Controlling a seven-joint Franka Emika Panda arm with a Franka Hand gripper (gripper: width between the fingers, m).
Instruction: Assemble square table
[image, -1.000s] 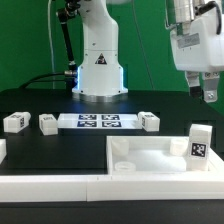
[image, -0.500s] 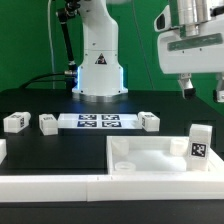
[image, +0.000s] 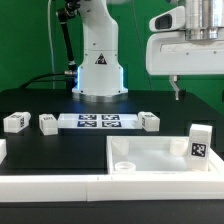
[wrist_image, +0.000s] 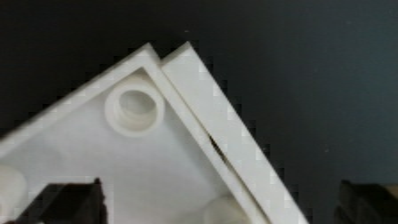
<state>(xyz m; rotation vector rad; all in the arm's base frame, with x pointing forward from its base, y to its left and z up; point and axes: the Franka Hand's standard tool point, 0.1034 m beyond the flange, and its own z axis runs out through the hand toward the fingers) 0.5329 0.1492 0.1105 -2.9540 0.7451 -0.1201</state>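
Gripper (image: 199, 90): jaws spread wide, nothing between them. It hangs in the air at the exterior view's right, above the black table (image: 60, 148), clear of every part. One finger (image: 177, 91) shows in the exterior view; the other is cut off by the frame edge. In the wrist view both fingers (wrist_image: 63, 200) show as dark shapes, well apart, with the panel below them.

Panel (image: 150, 143): large white square with a raised rim, lying flat on the table at the exterior view's lower right, its near edge against the front bar (image: 45, 187). A round socket (image: 122, 167) sits in its near-left corner. The wrist view shows one corner of the panel with a round socket just inside the rim; which corner cannot be told.

Upright leg (image: 198, 143): white block with a black-and-white tag facing the camera, standing at the right part of the panel, apparently inside the rim.

Loose legs, three: all lying on the table in a row beyond the panel. First leg (image: 14, 122) lies at the far left. Second leg (image: 47, 123) lies just beside the marker board's left end. Third leg (image: 149, 121) lies just beside its right end.

Marker board (image: 100, 121): flat white strip of tags, lying between the second and third legs, in front of the robot base (image: 100, 65).
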